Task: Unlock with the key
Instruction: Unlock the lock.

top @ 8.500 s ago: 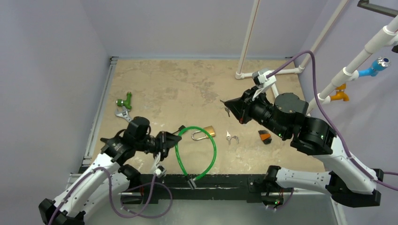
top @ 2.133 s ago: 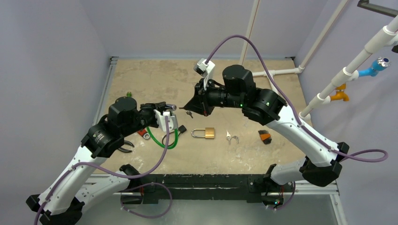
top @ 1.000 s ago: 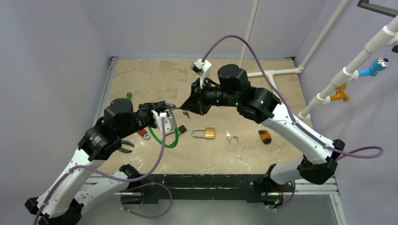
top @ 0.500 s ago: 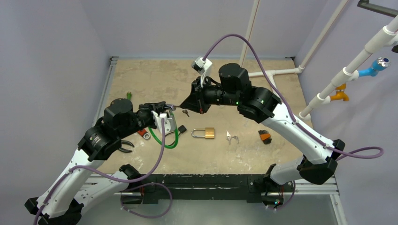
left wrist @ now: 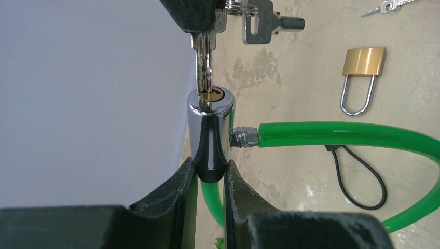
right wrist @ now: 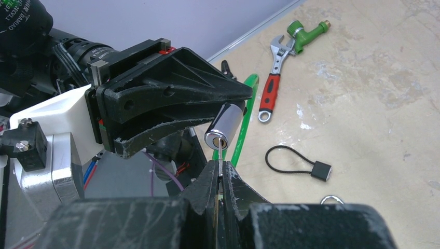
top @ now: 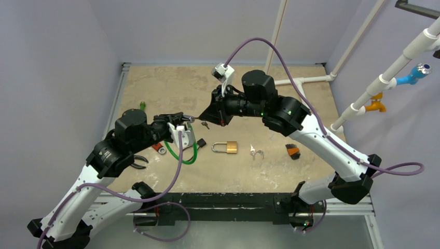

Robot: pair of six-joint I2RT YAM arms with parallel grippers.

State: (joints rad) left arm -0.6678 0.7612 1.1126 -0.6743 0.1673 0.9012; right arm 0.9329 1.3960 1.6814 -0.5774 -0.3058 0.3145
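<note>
Glossy chrome lock cylinder (left wrist: pixel 210 129), shiny brass padlock (left wrist: pixel 364 61)

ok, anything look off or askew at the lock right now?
Nothing stands out. The left gripper clamps the chrome lock cylinder, and the right gripper holds the key in line with it, tip in the keyway. A spare key hangs beside.

We lose the tip of the key (left wrist: pixel 204 67) inside the lock cylinder (left wrist: pixel 210 129), so we can't judge its depth. The right gripper (left wrist: pixel 201 30) is cut by the top edge of the left wrist view. The green cable (left wrist: pixel 337 135) runs off the right edge and dips behind the left gripper (left wrist: pixel 210 175). From above, key and cylinder are too small to tell whether they meet. On the right wrist, only a sliver of padlock shackle (right wrist: pixel 328 199) peeks in at the bottom edge.
</note>
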